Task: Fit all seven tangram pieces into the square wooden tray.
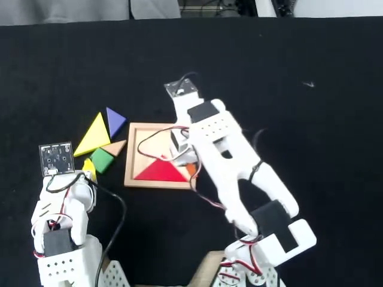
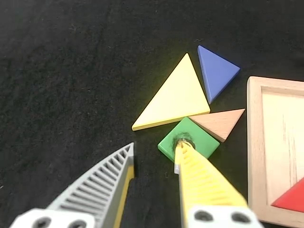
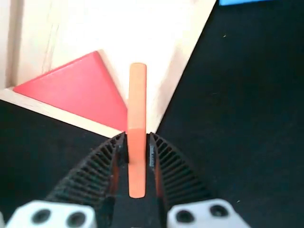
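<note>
Right fingers point(image 3: 90, 175) are pinching the orange piece point(image 3: 137, 109), held up on its thin edge over the near rim of the wooden tray point(image 3: 166, 47). It hangs just beside the red triangle point(image 3: 78, 88), which lies flat inside against that rim. Beyond the red triangle the tray floor is bare wood, so there is room there. From the high view, the right arm stretches across the tray's right side and covers that part. A light-blue piece point(image 3: 242, 2) peeks in past the tray's corner, on the black desk point(image 1: 299, 119). On the other side, the left fingers point(image 2: 204, 185) are spread: the yellow one's tip is over the green square point(image 2: 197, 135), the grey one over bare desk. It is crowded here. The yellow triangle point(image 2: 175, 97) meets the green square's corner, the tan triangle point(image 2: 219, 123) is wedged against both with its point just beside the tray's rim, and the blue triangle point(image 2: 216, 71) sits just beside the yellow. Open desk lies far and left.
</note>
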You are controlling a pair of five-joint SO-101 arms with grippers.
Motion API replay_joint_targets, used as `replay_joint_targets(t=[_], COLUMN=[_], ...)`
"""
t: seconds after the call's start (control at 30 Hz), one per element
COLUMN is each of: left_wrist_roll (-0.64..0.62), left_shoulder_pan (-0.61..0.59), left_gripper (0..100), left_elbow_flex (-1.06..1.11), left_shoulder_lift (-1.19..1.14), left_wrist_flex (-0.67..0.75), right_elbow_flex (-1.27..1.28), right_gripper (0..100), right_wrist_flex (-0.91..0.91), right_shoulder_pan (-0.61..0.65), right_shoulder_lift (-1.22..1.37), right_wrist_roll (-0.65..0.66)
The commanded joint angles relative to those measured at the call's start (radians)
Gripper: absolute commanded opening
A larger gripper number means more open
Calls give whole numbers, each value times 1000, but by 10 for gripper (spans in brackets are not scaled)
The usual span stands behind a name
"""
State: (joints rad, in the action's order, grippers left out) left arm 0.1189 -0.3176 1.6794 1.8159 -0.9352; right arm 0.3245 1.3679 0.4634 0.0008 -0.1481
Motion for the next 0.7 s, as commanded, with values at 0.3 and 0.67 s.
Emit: replay_joint_targets(t=[0.3,0.67], left_wrist_roll=[2,2], left_shoulder_pan=[10,10], left_gripper=[152,152], left_elbow_flex=[19,19], left_shoulder_lift=[8,8], left_wrist_flex=[2,-2], right_elbow_flex=[-16,-22], right_gripper=[11,11], right_wrist_flex=[9,9], right_shoulder_pan=[107,107], right_shoulder_lift=[-30,-28], right_wrist_roll=[-63,-60])
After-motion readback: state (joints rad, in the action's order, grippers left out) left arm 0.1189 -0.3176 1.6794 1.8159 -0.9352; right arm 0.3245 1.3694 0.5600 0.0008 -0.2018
